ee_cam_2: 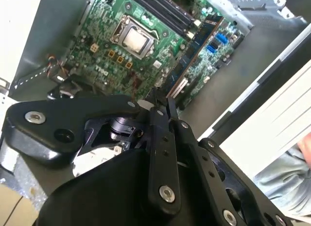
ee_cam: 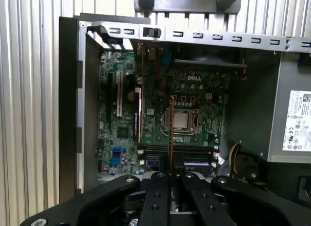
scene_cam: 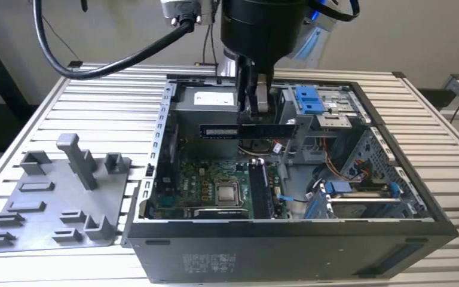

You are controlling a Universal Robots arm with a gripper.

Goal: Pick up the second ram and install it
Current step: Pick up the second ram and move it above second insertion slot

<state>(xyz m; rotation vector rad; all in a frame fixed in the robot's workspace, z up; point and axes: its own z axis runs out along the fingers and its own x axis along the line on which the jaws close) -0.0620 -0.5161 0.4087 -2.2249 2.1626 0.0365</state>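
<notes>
The arm reaches straight down, its gripper [scene_cam: 260,119] hanging over the open computer case [scene_cam: 293,251], jaws clamped on the second ram [scene_cam: 248,130], which is held level, clear above the motherboard [scene_cam: 205,179]. Blue drive brackets [scene_cam: 309,100] stand just beside the gripper, and the case walls ring the space. A grey fixture plate [scene_cam: 54,203] lies on the bench [scene_cam: 421,95], at the exterior view's left.

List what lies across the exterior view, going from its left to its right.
Grey fixture plate → second ram, clamped in the gripper above the open computer case → blue bracket inside the case.
</notes>
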